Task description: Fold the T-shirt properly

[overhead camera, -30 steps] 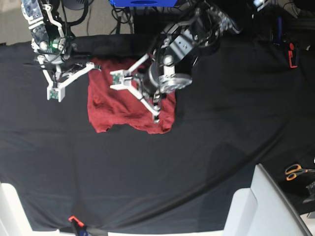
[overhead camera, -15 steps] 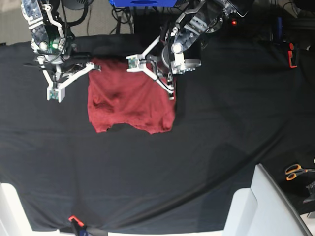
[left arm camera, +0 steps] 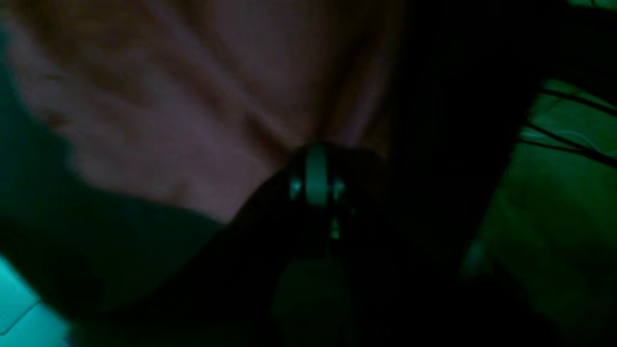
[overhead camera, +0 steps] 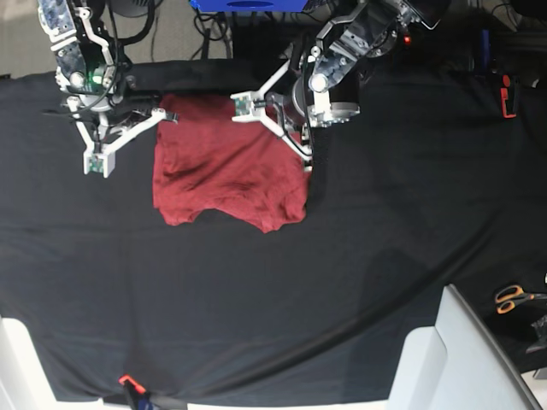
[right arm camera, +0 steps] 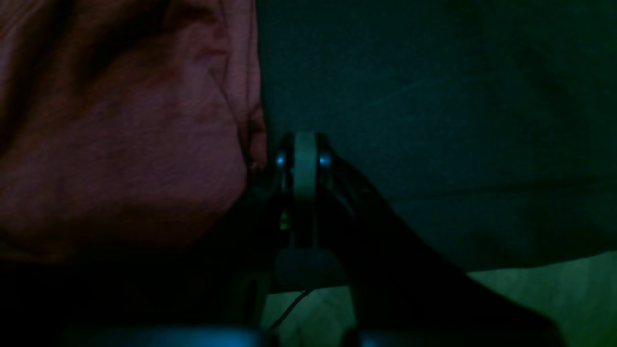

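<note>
Base view: lying folded and rumpled on the black-clothed counter (overhead camera: pixel 385 256), toward the far left, the maroon T-shirt (overhead camera: pixel 222 171). Pulling back from over the shirt's middle toward its far right edge, the left end effector (overhead camera: pixel 306 159), fingers together, nothing seen clamped. Staying beside the shirt's far left corner, the right end effector (overhead camera: pixel 97 161), likewise pressed together and empty. Settling flatter, the cloth's right side.

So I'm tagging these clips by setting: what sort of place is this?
Most likely a robotics lab or workshop bench: a table draped in black cloth, cables and a blue bin behind it, orange-handled scissors at the edge, and a red T-shirt laid out.
</note>
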You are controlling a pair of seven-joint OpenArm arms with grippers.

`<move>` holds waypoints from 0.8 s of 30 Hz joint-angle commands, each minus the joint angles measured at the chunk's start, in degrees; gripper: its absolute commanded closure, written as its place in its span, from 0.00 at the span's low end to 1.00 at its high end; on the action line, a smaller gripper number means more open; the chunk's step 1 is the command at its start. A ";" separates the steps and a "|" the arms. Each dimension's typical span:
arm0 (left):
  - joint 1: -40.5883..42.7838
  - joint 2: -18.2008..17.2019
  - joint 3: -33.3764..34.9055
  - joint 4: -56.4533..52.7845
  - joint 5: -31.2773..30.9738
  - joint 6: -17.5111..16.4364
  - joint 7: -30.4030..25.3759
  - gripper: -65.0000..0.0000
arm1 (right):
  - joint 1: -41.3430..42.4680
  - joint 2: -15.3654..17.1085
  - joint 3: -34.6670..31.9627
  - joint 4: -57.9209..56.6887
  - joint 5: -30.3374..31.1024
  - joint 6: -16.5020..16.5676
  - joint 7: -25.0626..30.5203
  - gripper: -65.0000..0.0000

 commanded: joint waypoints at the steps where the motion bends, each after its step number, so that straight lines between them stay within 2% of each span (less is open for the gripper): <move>1: -0.90 0.21 0.18 2.05 -0.07 0.36 -0.02 1.00 | 0.20 0.26 -0.07 1.32 -0.12 0.38 1.01 1.00; 2: -1.25 0.30 0.18 2.84 -0.07 0.36 -0.02 1.00 | 0.20 0.17 -0.07 1.32 -0.12 0.82 1.01 1.00; 5: -2.83 0.39 -0.17 4.51 -0.07 0.36 -0.02 1.00 | 0.20 0.00 -0.07 1.94 -0.12 5.48 1.01 1.00; 9: -5.20 0.39 -0.35 4.60 0.10 0.36 0.07 1.00 | 0.37 0.00 -0.07 3.87 -0.12 7.94 0.75 1.00; 11: -6.17 0.48 -1.14 4.60 -0.16 0.36 0.07 1.00 | 0.37 -0.09 -0.07 3.87 -0.12 10.93 0.75 1.00; 16: -6.52 5.58 -11.43 4.69 -0.16 0.36 -0.02 1.00 | 0.37 -1.58 -0.07 3.17 0.06 17.26 0.66 1.00; 18: -5.82 6.02 -13.89 4.77 -0.16 0.36 -0.19 1.00 | 0.37 -1.76 -0.07 2.73 0.06 19.28 0.66 1.00; 20: -3.53 5.49 -14.50 5.74 -0.34 0.36 -0.45 1.00 | 0.02 -2.20 0.11 2.38 -0.12 19.55 0.66 1.00; 22: -0.02 3.38 -14.59 8.20 -2.18 0.36 -1.60 1.00 | -0.42 -1.94 0.55 2.38 -0.12 19.55 0.66 1.00; 24: 5.61 0.13 -14.86 11.63 -6.84 0.36 -6.17 1.00 | -2.09 -0.70 2.66 2.82 -0.20 19.55 1.19 1.00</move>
